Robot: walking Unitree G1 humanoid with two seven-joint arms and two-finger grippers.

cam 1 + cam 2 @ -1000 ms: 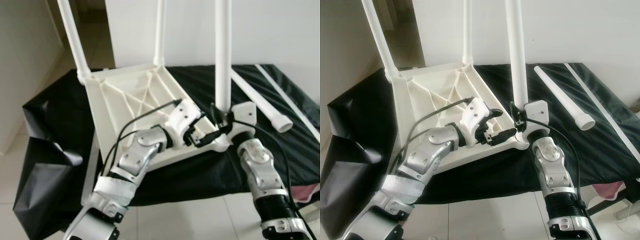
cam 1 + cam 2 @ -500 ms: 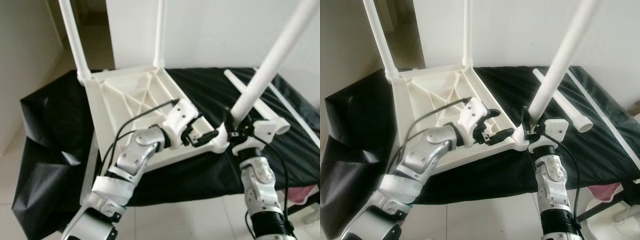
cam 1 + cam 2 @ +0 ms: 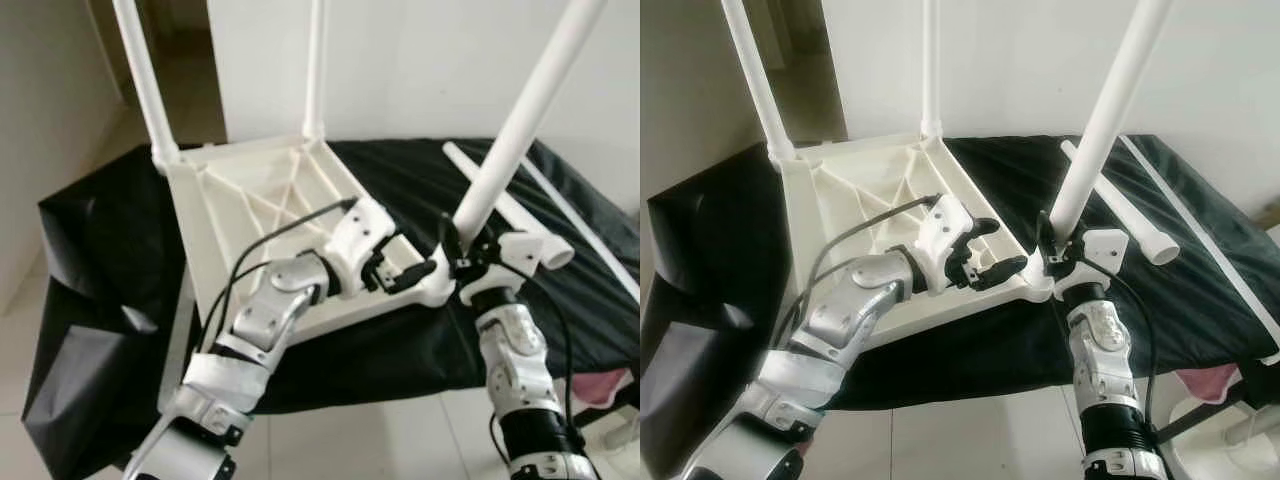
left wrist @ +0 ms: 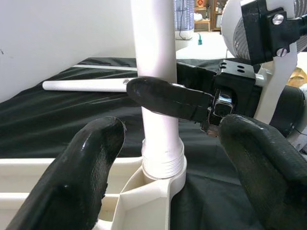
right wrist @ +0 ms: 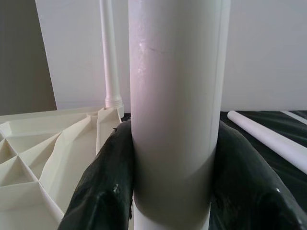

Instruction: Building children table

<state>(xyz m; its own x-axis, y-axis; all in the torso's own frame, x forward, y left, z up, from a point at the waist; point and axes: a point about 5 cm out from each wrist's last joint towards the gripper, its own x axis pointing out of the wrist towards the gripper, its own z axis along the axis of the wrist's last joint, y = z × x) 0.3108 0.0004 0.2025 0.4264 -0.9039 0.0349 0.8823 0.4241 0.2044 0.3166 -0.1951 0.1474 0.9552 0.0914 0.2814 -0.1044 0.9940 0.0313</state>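
The white plastic tabletop (image 3: pixel 262 215) lay upside down, ribbed underside up, on a work surface draped in black cloth (image 3: pixel 400 185). The right gripper (image 3: pixel 1052 250) was clamped around the lower end of a white table leg (image 3: pixel 515 125), one black finger pressed to each side of the tube in the right wrist view, with the pads (image 5: pixel 103 191) in full contact. Below those jaws the leg's threaded end sat in the corner socket (image 4: pixel 160 177) of the tabletop; above them the leg rose tilted, leaning away towards the robot's right rather than standing upright. The left gripper (image 3: pixel 395 278) rested at the near edge of the tabletop just beside that same corner. Its two fingers (image 4: pixel 91 163) stood apart in the left wrist view, with the socket and the foot of the leg seen between them and ahead of them; whether either finger touched the plastic could not be determined. One finger of the right gripper crossed the leg directly ahead of the left jaws. Beyond both grippers, two further legs stood upright in the far corners of the tabletop, a far-left leg (image 3: pixel 140 75) and a far-right leg (image 3: pixel 317 65). To the outer side of the right gripper a loose white leg (image 3: pixel 1120 215) lay flat on the cloth, with a thin white rod (image 3: pixel 1200 240) lying farther out near the cloth's edge.
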